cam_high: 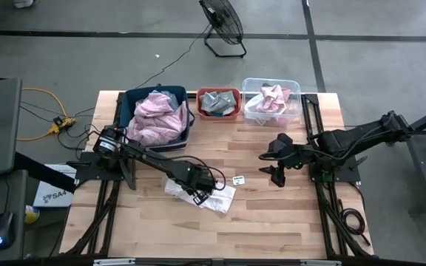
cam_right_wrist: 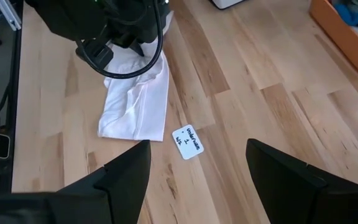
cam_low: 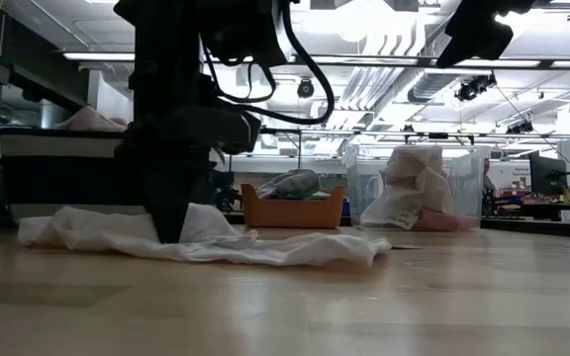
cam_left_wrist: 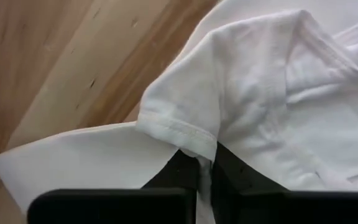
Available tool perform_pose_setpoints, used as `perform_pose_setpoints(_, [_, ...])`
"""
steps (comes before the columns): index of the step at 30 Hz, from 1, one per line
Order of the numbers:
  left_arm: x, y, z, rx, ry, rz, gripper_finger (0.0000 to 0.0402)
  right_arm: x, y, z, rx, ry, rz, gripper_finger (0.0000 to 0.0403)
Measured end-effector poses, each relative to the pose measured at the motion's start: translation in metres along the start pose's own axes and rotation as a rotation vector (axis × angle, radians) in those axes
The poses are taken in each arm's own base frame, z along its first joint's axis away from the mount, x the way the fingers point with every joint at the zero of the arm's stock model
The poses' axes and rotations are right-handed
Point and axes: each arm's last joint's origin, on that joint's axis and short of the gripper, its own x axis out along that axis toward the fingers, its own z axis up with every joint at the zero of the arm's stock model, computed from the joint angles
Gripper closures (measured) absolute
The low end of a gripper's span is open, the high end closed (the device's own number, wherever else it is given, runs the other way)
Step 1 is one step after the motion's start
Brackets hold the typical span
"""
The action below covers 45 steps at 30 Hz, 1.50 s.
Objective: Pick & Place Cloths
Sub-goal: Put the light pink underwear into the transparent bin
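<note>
White thin cotton cloth, hemmed and crumpled, lies flat on pale wooden tabletop, left of centre, near small handwritten paper label. Left gripper down on it, jaws closed, pinching raised fold beside stitched hem. Judgement: light, limp, will drape and trail when lifted; hem fold gives firmest hold. Right gripper hovers well apart, jaws apart, holding nothing. Blue bin, orange bin, clear bin at far edge hold other cloths.
</note>
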Motion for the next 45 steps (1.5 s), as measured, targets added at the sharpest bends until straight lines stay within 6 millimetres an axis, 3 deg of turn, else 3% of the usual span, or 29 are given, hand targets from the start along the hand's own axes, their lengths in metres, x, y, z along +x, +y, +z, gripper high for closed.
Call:
perform_pose_setpoints(7, [-0.035, -0.008, 0.007, 0.148, -0.103, -0.073, 0.0396, -0.001, 0.003, -0.001, -0.013, 0.002, 0.01, 0.0147])
perform_pose_setpoints(13, [-0.091, -0.016, 0.019, 0.313, -0.279, -0.145, 0.0398, -0.001, 0.003, -0.001, -0.02, 0.001, 0.009, 0.0147])
perform_pose_setpoints(19, [-0.135, -0.016, 0.025, 0.515, -0.382, -0.103, 0.0398, -0.002, 0.004, 0.0, -0.091, -0.044, -0.021, 0.0147])
perform_pose_setpoints(24, [-0.16, -0.014, 0.03, 0.668, -0.46, 0.023, 0.0398, 0.0, 0.017, 0.006, -0.242, -0.211, 0.01, 0.0147])
perform_pose_setpoints(29, [-0.186, -0.015, 0.037, 0.65, -0.606, 0.09, 0.0398, 0.007, 0.025, 0.003, -0.353, -0.327, 0.059, 0.0147])
perform_pose_setpoints(36, [-0.215, -0.013, 0.044, 0.49, -0.793, 0.213, 0.0398, 0.011, 0.024, 0.002, -0.22, -0.432, -0.037, 0.0147])
perform_pose_setpoints(40, [-0.225, -0.012, 0.047, 0.451, -0.859, 0.265, 0.0398, 0.01, 0.025, 0.001, -0.182, -0.452, -0.076, 0.0147])
perform_pose_setpoints(45, [-0.231, -0.015, 0.05, 0.498, -0.916, 0.293, 0.0398, 0.009, 0.027, 0.001, -0.26, -0.464, -0.098, 0.0147])
